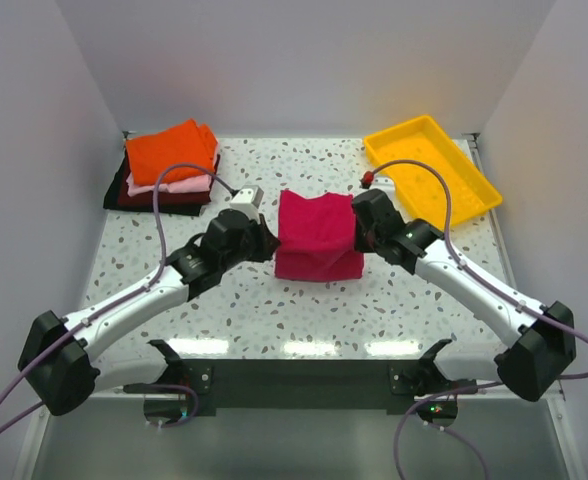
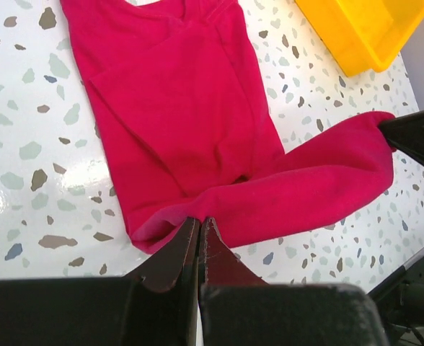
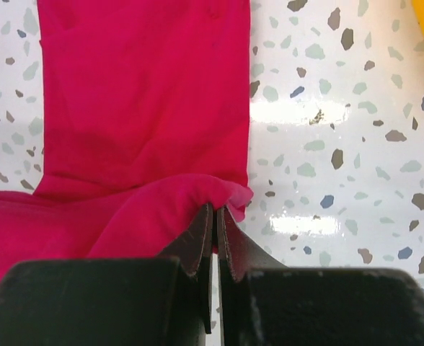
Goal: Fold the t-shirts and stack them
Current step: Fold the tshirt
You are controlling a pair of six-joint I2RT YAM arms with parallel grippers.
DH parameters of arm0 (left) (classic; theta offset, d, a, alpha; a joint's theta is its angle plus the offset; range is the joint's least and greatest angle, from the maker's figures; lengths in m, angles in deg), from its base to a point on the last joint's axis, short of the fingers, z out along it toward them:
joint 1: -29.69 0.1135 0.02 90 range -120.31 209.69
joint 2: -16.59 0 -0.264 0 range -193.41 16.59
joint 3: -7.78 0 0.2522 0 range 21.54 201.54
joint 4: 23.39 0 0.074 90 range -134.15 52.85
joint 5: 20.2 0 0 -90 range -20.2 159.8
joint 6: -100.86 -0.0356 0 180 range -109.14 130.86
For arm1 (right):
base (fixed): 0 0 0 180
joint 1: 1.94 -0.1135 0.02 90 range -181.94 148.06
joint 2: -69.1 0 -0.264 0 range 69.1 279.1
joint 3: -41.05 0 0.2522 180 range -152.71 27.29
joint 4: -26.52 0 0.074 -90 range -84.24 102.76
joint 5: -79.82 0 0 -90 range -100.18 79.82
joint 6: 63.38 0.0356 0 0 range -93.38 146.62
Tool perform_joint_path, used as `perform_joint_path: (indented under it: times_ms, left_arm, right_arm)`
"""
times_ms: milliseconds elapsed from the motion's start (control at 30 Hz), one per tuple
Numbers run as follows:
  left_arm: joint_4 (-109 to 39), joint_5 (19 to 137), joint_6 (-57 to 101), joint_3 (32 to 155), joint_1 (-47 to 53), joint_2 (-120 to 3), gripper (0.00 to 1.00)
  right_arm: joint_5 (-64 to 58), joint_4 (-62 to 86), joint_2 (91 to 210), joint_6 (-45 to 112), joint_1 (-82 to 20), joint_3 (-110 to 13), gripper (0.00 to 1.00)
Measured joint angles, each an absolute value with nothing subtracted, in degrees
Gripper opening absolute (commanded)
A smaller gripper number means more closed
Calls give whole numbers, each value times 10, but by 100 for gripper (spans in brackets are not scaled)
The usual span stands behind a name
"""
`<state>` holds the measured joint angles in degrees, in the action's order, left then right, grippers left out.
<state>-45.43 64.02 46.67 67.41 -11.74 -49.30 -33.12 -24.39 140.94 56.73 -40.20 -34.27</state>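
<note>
The crimson-magenta t-shirt (image 1: 317, 236) lies partly folded in the middle of the table, its near part lifted and doubled over the rest. My left gripper (image 1: 266, 243) is shut on its left corner; the left wrist view shows the pinched cloth (image 2: 197, 151) at my gripper (image 2: 200, 220). My right gripper (image 1: 359, 232) is shut on the right corner; the right wrist view shows the cloth (image 3: 140, 108) bunched at my gripper (image 3: 217, 207). A stack of folded t-shirts (image 1: 167, 165) sits at the back left: orange on top, pale pink, then dark maroon. No neck label shows.
A yellow plastic tray (image 1: 432, 165) stands at the back right, also seen in the left wrist view (image 2: 363, 29). White walls close in the back and both sides. A dark rail (image 1: 294, 375) runs along the near edge.
</note>
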Motion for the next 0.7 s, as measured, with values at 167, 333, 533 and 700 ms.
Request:
perform_joint_path:
  times_ms: [167,333,533,700]
  left_arm:
    - [-437,652,454,697,-98,-538,0]
    - [-416,676,444,707,-57,-587,0]
    - [-396,712,439,743,-11,-656,0]
    - [-387,737,425,807,10,-723,0]
  right_arm:
    - [-317,-224,1461,550,-374,-368,0]
    - [-299,-205,1508,535,-344,-390,0]
    - [-273,-193,1570,520,-313,-435,0]
    - [-254,-192,1640,504,-281,-502,0]
